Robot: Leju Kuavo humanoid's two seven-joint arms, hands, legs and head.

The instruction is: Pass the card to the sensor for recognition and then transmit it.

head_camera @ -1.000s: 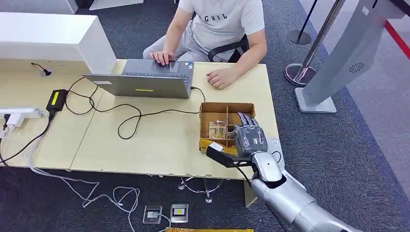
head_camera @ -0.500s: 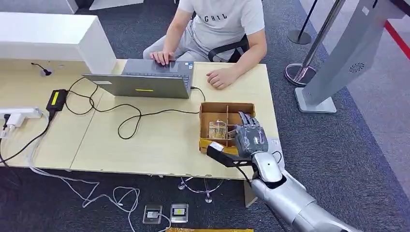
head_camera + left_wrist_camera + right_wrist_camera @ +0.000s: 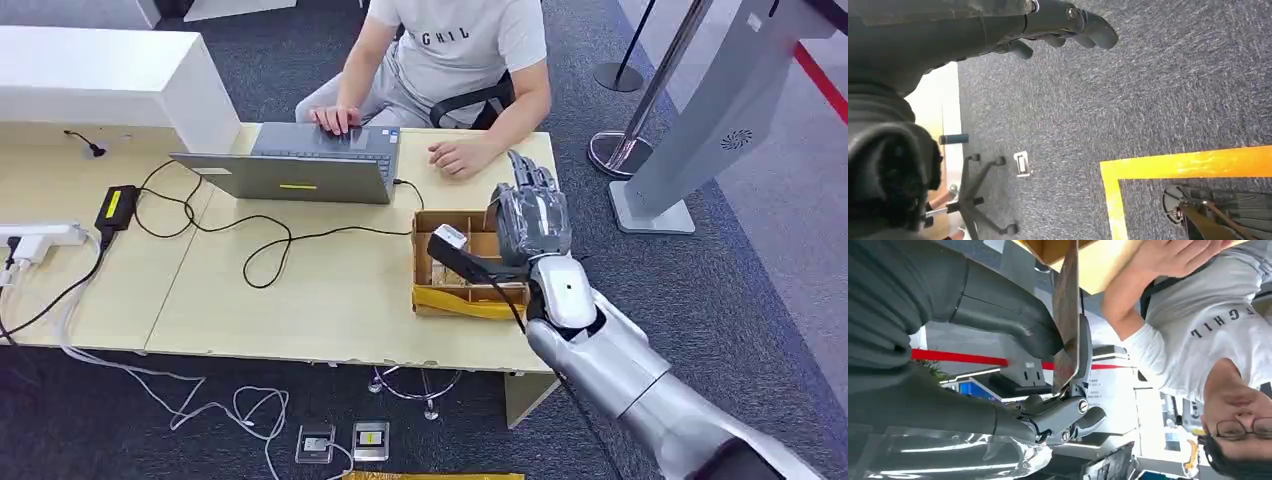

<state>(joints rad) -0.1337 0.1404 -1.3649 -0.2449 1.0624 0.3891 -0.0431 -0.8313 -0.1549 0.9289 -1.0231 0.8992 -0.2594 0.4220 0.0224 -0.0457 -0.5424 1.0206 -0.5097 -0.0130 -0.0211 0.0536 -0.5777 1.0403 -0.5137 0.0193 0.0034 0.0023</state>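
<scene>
Right hand [image 3: 528,222] pinches the card [image 3: 1066,315] above the cardboard box [image 3: 432,296], pickup done; sensor pass and handover to person [image 3: 460,45] remain.

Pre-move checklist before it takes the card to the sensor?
1. Card held: ok, right hand pinches it between thumb and fingers.
2. Card clear of the box: ok, hand is raised above it.
3. Sensor located: cannot tell.
4. Person's hand near the raised hand: not ok, it rests on the table close by.
5. Left hand free: ok, holds nothing, over the carpet.
</scene>
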